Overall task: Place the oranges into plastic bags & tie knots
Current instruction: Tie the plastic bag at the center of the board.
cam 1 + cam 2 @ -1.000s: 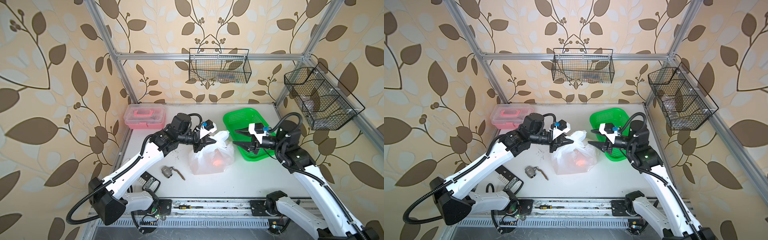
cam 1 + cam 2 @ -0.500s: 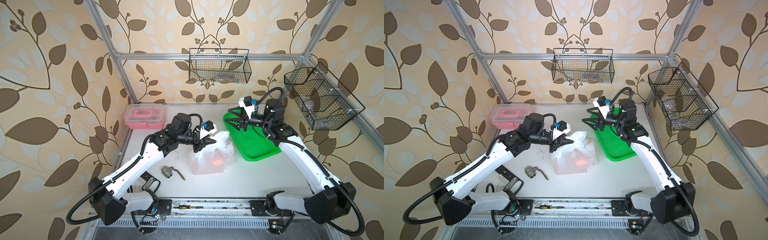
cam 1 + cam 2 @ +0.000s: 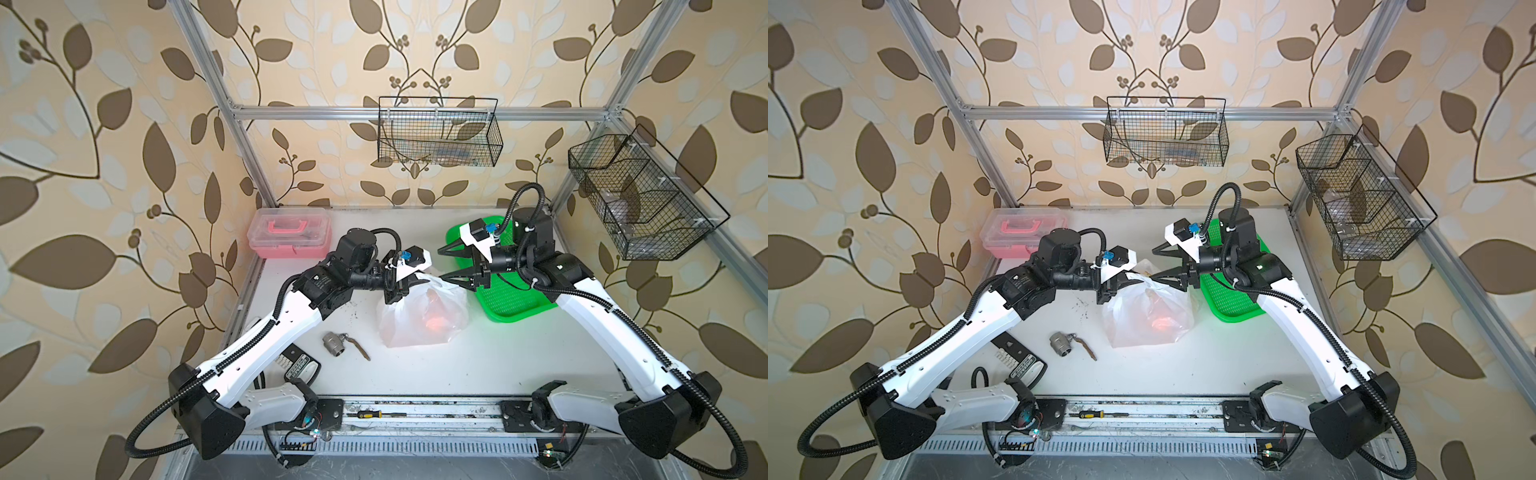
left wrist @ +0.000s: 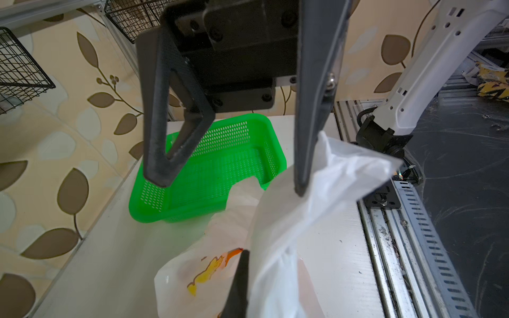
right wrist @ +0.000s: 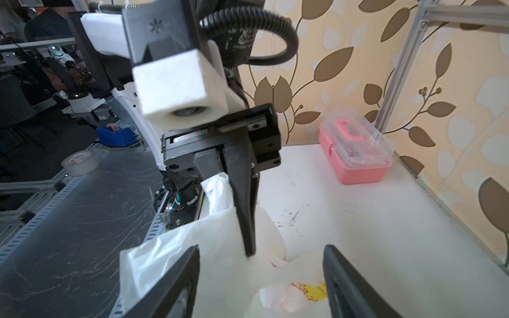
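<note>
The plastic bag stands on the table's middle, thin, white and translucent. The oranges show only as an orange glow through it. My left gripper is shut on the bag's gathered top and holds it up. My right gripper hangs open just right of that top, one finger against the raised plastic, nothing clamped. Its jaws flank the left gripper's finger. Knots are out of view.
A green mesh basket lies right of the bag, under the right wrist. A pink box sits at the back left. A metal valve and a black device lie front left. Wire baskets hang on the walls.
The right gripper swung from over the green basket toward the bag's top and opened wider. The left gripper kept its hold on the bag in the same place.
</note>
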